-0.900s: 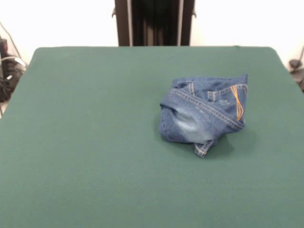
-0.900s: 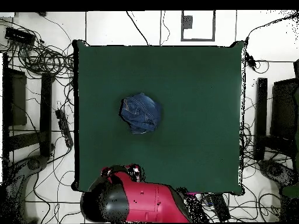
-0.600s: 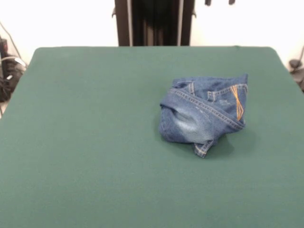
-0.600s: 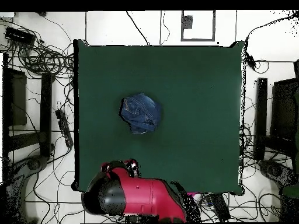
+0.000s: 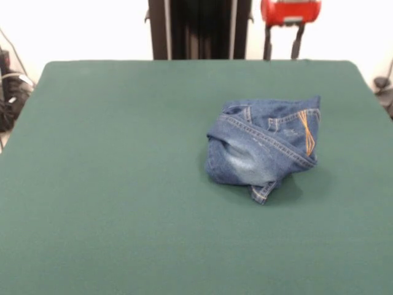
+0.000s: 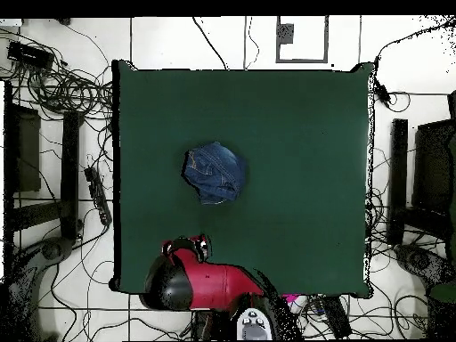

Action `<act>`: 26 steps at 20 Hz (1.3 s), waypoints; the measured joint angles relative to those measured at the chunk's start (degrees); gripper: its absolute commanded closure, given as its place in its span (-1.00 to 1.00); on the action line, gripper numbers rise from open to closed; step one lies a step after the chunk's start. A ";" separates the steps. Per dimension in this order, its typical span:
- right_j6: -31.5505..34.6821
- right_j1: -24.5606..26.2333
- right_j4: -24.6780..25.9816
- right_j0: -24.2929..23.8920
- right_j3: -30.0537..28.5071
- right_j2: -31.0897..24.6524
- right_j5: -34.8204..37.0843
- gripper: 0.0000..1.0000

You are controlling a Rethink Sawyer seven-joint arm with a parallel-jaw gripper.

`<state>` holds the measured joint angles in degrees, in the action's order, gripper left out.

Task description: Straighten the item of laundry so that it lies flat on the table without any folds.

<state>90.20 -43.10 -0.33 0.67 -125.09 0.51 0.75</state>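
Observation:
The item of laundry (image 5: 264,146) is a pair of blue denim jeans, bunched into a folded heap right of the middle of the green table (image 5: 123,184). A faded whitish patch faces the front and orange stitching shows at its right side. In the overhead view the jeans (image 6: 215,173) lie left of the middle of the table (image 6: 303,178). My gripper (image 5: 282,54) hangs under its red body above the table's far edge, behind the jeans and well apart from them. Its two dark fingers are spread, open, with nothing between them. From overhead the gripper (image 6: 185,246) sits at the end of the red arm (image 6: 209,283).
A black pedestal column (image 5: 199,27) stands behind the far edge. Cables (image 5: 9,92) lie off the table's left side. From overhead, cables (image 6: 62,89) and dark equipment (image 6: 432,169) ring the table on the floor.
The gripper has come down into the front view at the far edge, from only its tips showing before. From overhead the arm has swung further over the table. The jeans have not moved.

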 measured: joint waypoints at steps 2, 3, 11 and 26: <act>0.00 2.92 -0.07 -0.05 0.02 -0.01 -2.90 -1.00; 0.00 4.80 -0.11 -0.06 0.02 -0.01 -4.60 -1.00; 0.00 10.60 -1.06 -0.26 0.05 -0.04 -7.20 -1.00; 0.00 4.29 -7.68 1.04 1.70 -0.03 -3.43 -1.00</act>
<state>90.20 -38.81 -8.02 1.72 -123.39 0.47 -2.68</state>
